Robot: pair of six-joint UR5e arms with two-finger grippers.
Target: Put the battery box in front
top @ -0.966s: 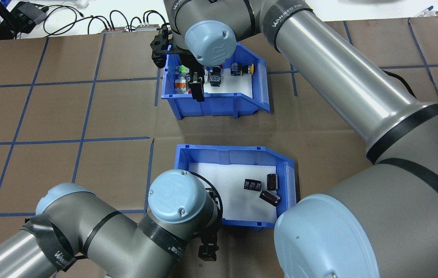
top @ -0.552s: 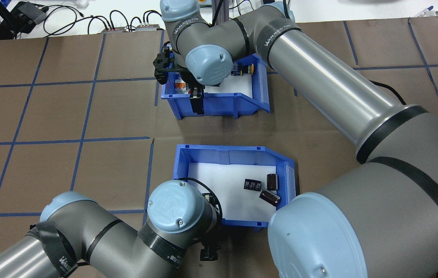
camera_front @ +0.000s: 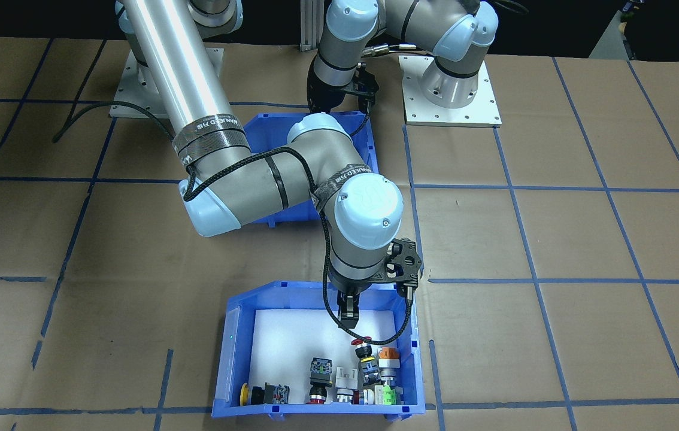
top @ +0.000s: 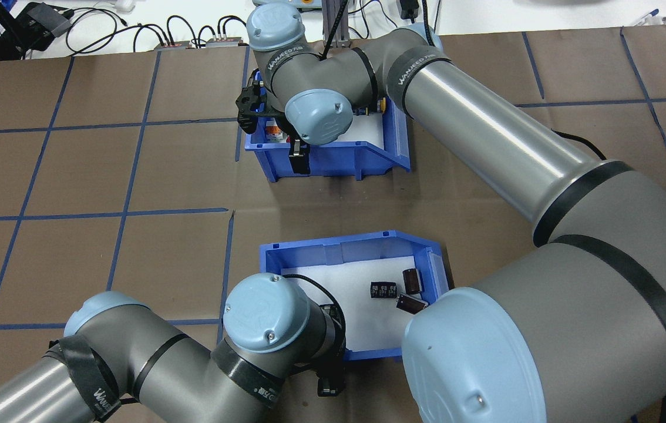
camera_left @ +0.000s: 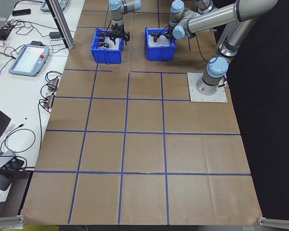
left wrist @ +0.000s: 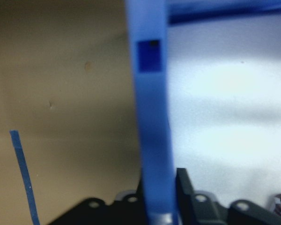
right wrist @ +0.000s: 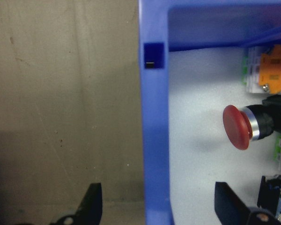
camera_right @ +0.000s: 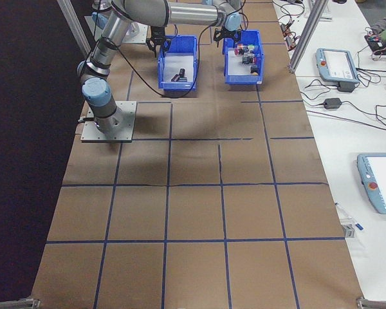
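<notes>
Battery box (top: 345, 247): blue open-top bin with white liner, on the brown paper-covered table (top: 104, 176), on the robot's side of the second blue bin (top: 380, 155) and apart from it with bare paper between. In the overhead view its rim sits skewed against the blue tape grid. Contents: 2 dark cylinders (top: 399, 289) and 1 dark rectangular block grouped toward the sloped end.

Left gripper (left wrist: 158, 213): at the battery box's near wall, at the end away from the slope. The wrist view shows the blue wall (left wrist: 152, 131) running straight down between the 2 dark fingers, 1 finger inside over the white liner and 1 outside over the paper, both pressed close against the wall: clamped on the battery box. From overhead only a black fingertip shows below the wall, under the arm's wrist joint.

Right gripper (right wrist: 154, 206): at the second blue bin's wall. Its 2 fingers stand wide apart, 1 on each side of that wall, with clear gaps to it; nothing held.

Second blue bin, contents: red mushroom push-button (right wrist: 241, 127) lying on the white liner just inside the straddled wall, an orange-topped switch (right wrist: 271, 70) beyond it, and further coloured buttons and switches (camera_front: 339, 383) along the wall farthest from the battery box.
</notes>
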